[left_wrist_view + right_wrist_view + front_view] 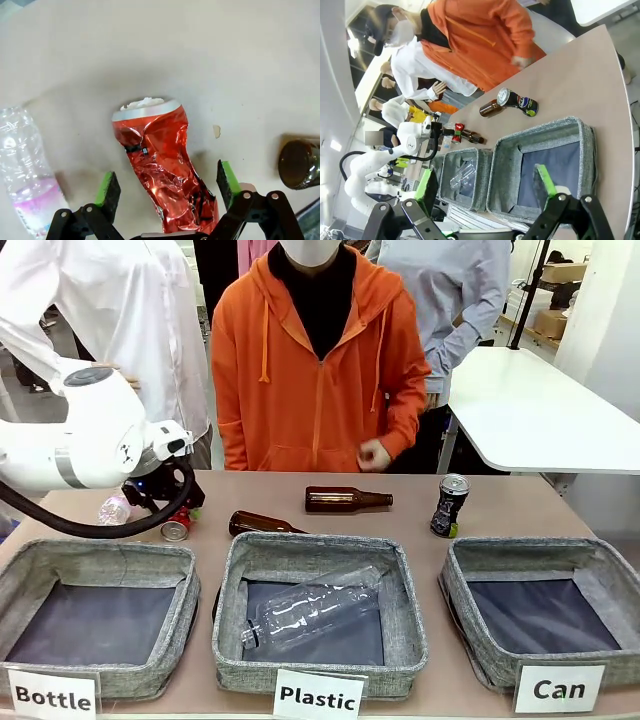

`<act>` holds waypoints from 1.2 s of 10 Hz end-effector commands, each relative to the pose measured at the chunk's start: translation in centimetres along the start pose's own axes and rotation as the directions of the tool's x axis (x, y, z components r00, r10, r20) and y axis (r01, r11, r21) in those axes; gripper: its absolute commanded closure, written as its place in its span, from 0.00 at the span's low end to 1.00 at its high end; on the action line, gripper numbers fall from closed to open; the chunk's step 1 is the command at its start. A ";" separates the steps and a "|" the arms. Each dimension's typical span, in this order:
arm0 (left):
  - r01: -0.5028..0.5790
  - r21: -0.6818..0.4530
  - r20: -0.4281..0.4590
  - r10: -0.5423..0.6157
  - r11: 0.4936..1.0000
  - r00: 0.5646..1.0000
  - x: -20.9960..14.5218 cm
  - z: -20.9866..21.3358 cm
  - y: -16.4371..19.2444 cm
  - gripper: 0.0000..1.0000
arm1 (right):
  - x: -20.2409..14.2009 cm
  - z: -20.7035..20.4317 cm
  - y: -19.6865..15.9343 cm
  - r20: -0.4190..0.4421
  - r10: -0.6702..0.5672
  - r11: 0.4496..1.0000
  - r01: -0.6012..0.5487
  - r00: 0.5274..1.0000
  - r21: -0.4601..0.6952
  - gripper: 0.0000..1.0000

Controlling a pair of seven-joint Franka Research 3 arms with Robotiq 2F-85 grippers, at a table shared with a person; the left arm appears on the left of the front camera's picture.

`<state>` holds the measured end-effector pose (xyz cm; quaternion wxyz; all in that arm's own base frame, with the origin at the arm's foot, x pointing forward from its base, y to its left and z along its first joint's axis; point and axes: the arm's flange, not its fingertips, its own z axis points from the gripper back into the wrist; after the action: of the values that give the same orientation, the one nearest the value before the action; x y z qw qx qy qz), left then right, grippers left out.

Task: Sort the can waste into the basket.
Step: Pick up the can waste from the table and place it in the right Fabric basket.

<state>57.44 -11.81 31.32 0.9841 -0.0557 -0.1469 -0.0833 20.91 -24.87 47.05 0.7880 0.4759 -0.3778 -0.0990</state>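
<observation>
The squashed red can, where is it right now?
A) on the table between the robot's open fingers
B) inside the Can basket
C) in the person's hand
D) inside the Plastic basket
A: in the left wrist view the crushed red can lies on the table, between the wide-open pads of the left gripper.

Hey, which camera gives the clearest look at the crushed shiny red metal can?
The left wrist view: the crushed shiny red metal can lies large and close, right at the open left gripper. The front view shows just a small part of it under the left arm; the right wrist view, a tiny far-off red speck.
</observation>
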 end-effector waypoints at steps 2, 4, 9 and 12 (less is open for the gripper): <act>-0.026 0.018 -0.044 0.026 1.000 0.999 0.6 -0.1 -0.1 0.16 | 0.4 0.0 0.0 0.016 0.026 1.000 -0.026 1.000 0.017 0.00; -0.028 0.017 -0.049 0.029 0.999 0.998 0.6 0.0 -0.1 0.74 | 0.4 0.0 0.0 0.016 0.026 1.000 -0.026 1.000 0.017 0.00; -0.024 0.007 -0.022 0.024 1.000 0.999 0.1 0.9 0.4 1.00 | 0.4 0.0 0.0 0.016 0.026 1.000 -0.026 1.000 0.017 0.00; 0.008 -0.084 0.045 -0.004 0.996 0.999 -1.6 6.7 2.2 1.00 | 0.4 0.0 0.0 0.016 0.026 1.000 -0.026 1.000 0.017 0.00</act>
<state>56.96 -10.27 34.91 0.9829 -0.0680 -0.1545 -0.0729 20.93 -24.89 47.13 0.7884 0.4757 -0.3775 -0.0980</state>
